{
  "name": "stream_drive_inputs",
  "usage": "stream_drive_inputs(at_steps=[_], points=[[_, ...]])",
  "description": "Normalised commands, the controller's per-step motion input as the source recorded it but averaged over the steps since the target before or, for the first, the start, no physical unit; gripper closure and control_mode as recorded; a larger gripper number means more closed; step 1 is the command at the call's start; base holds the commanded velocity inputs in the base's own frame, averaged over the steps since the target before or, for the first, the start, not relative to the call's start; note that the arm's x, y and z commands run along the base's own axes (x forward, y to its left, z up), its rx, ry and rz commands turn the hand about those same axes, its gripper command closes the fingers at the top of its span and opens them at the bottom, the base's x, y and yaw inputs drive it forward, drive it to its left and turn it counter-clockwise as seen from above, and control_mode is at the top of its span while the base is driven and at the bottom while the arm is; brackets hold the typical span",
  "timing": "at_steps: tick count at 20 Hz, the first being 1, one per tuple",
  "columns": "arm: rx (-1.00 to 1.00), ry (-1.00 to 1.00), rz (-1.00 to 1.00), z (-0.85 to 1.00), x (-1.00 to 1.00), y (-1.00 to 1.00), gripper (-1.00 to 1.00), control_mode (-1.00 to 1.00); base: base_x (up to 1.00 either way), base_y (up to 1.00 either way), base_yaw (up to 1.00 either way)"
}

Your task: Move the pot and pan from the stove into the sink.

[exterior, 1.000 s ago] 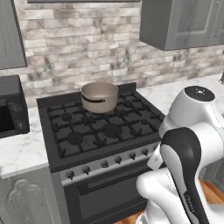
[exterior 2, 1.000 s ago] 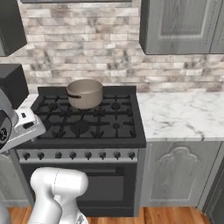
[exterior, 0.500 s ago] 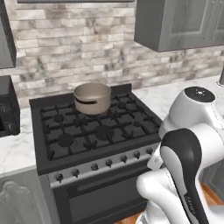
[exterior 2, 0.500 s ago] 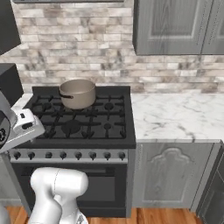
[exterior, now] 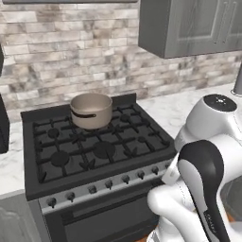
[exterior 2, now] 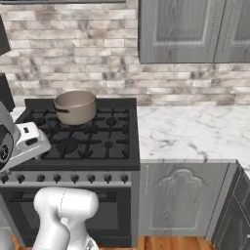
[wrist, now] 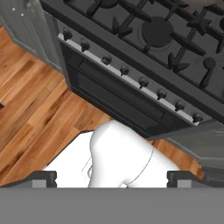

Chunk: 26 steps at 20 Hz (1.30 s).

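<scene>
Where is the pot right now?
The pot sits at the back middle of the stove, close to the brick wall, in both base views.

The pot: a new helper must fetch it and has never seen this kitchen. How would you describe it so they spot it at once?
Look at the black gas stove with dark iron grates, set against the brick wall. At its back middle stands the round tan-brown pot with a beige inside and dark curved side handles. It is the sole vessel on the grates.

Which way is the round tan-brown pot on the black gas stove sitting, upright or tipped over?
Upright. The round tan-brown pot rests flat on a rear grate of the black gas stove, its open rim level and facing up, showing the beige inside.
</scene>
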Motion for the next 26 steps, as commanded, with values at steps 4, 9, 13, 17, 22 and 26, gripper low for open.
stream_drive_inputs(at_steps=[4, 9, 13, 17, 22, 26], points=[[0.0, 0.0, 0.0, 0.0, 0.0, 0.0, -1.0, 1.0, 0.9, 0.27, -0.08], [0.0, 0.0, 0.0, 0.0, 0.0, 0.0, -1.0, -1.0, 0.33, 0.1, -0.04], [0.0, 0.0, 0.0, 0.07, 0.23, 0.08, -1.0, -1.0, 0.0, 0.0, 0.0], [0.0, -0.03, 0.0, 0.33, 0.46, 0.24, -1.0, -1.0, 0.0, 0.0, 0.0], [0.0, -0.02, 0.0, 0.28, 0.67, 0.32, -1.0, -1.0, 0.0, 0.0, 0.0], [0.0, 0.0, 0.0, 0.16, 0.8, 0.36, -1.0, -1.0, 0.0, 0.0, 0.0]])
